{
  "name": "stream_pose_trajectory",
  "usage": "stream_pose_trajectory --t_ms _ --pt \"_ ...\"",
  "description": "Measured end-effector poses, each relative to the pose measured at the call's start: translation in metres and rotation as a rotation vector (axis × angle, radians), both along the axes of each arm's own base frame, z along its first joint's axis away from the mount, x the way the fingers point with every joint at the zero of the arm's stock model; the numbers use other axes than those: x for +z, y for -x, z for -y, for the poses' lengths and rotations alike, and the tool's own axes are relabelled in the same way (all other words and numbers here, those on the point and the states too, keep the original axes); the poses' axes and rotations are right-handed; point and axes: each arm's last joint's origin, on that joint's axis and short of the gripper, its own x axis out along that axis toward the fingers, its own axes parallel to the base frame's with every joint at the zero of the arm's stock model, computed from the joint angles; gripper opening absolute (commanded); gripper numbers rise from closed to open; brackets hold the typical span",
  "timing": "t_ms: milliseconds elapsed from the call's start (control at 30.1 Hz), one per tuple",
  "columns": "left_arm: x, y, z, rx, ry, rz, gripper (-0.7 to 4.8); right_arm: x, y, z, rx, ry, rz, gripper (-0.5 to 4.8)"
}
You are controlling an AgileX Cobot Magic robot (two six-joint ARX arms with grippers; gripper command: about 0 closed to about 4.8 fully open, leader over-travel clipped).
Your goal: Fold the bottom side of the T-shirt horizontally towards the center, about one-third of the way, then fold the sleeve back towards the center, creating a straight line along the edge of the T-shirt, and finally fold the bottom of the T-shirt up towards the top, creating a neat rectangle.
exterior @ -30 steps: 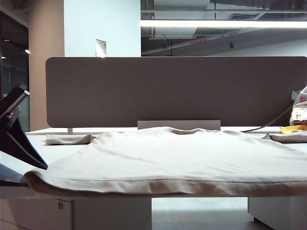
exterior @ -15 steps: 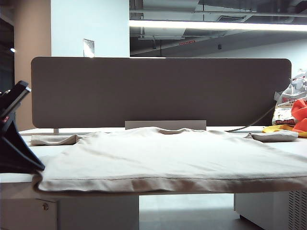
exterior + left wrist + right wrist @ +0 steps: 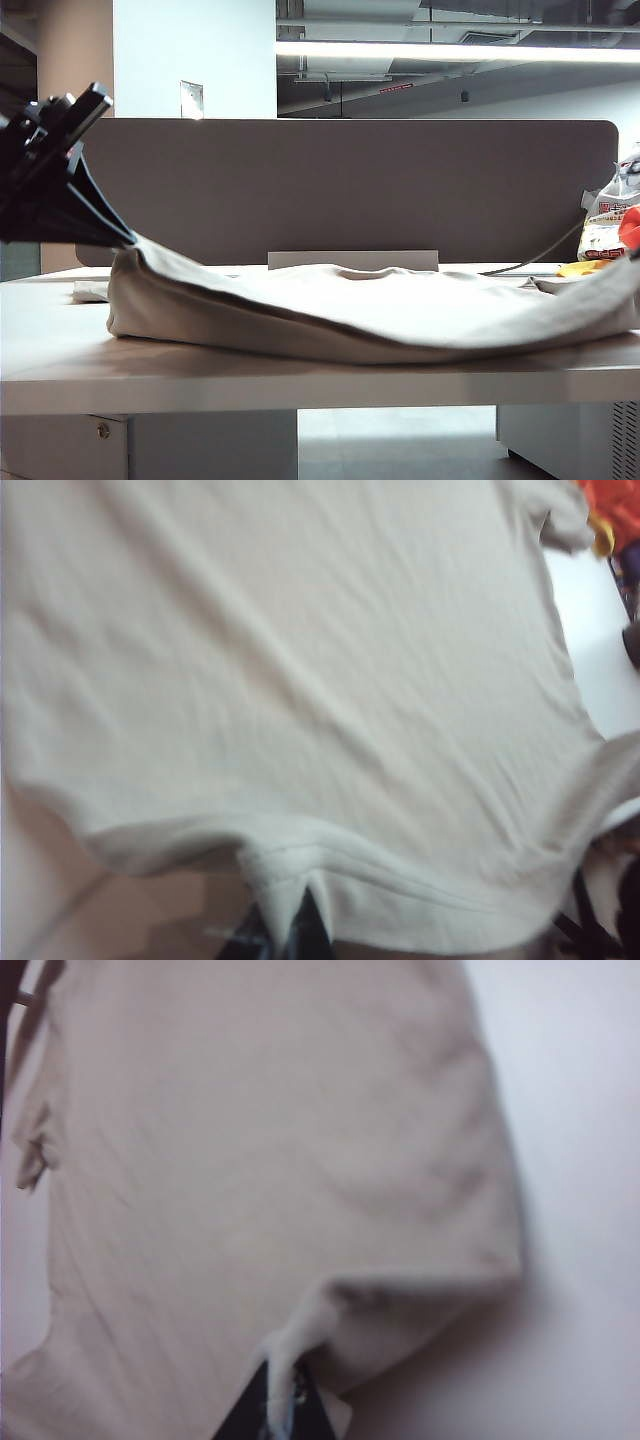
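With both corners of its hem pinched and raised, the large plain beige cotton T-shirt (image 3: 400, 310) hangs in a shallow sling above the white table (image 3: 300, 375), and its middle sags back to the tabletop. The black left gripper (image 3: 118, 238) sits at the left of the exterior view, jaws clamped together on the bottom side of the T-shirt (image 3: 400, 875); the left wrist view shows the stitched hem bunching into a small peak at the fingertips (image 3: 290, 920). The right gripper (image 3: 272, 1400) is off the exterior frame's right edge, but its wrist view shows it closed on a puckered tab of the same hem.

Judgement: two pinch points at opposite ends keep the edge taut enough to carry over as one line, so the first fold should land straight rather than crumpled.

Cloth condition: soft, matte, no print; long shallow wrinkles run across the body. The neckline (image 3: 365, 270) and far portion lie flat against the table near the grey-brown partition panel (image 3: 350, 185). The lifted edge curls under, showing a shadowed underside. The left wrist picture is soft; the right is blurred, so fine stitch detail there is unreadable. A white-and-yellow plastic bag (image 3: 605, 235) sits at far right, apart from the shirt.
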Motion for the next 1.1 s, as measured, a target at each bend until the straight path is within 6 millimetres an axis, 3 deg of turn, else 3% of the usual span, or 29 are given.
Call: stream_pose_trajectory --t_ms 100,199,332,632,864,1097 --pt "0.009 -0.007 0.0 0.027 -0.039 0.03 -0.06 0.019 -0.012 0.001 0.002 0.01 0.056 -0.02" --pt "0.017 -0.026 0.002 0.04 -0.077 0.049 -0.06 0.032 -0.035 0.006 -0.002 0.0 0.067 -0.02" --pt "0.019 -0.046 0.005 0.059 -0.102 0.05 -0.06 0.024 -0.056 0.008 0.017 -0.028 0.011 -0.02" --pt "0.031 -0.085 0.004 0.113 -0.134 0.099 -0.06 0.026 -0.105 0.011 0.051 -0.036 0.031 -0.02" --pt "0.013 -0.104 0.005 0.127 -0.175 0.095 -0.06 0.022 -0.135 0.012 0.068 -0.037 0.042 -0.02" --pt "0.014 -0.135 0.008 0.133 -0.196 0.139 -0.06 0.018 -0.158 0.009 0.068 -0.019 0.049 -0.02"
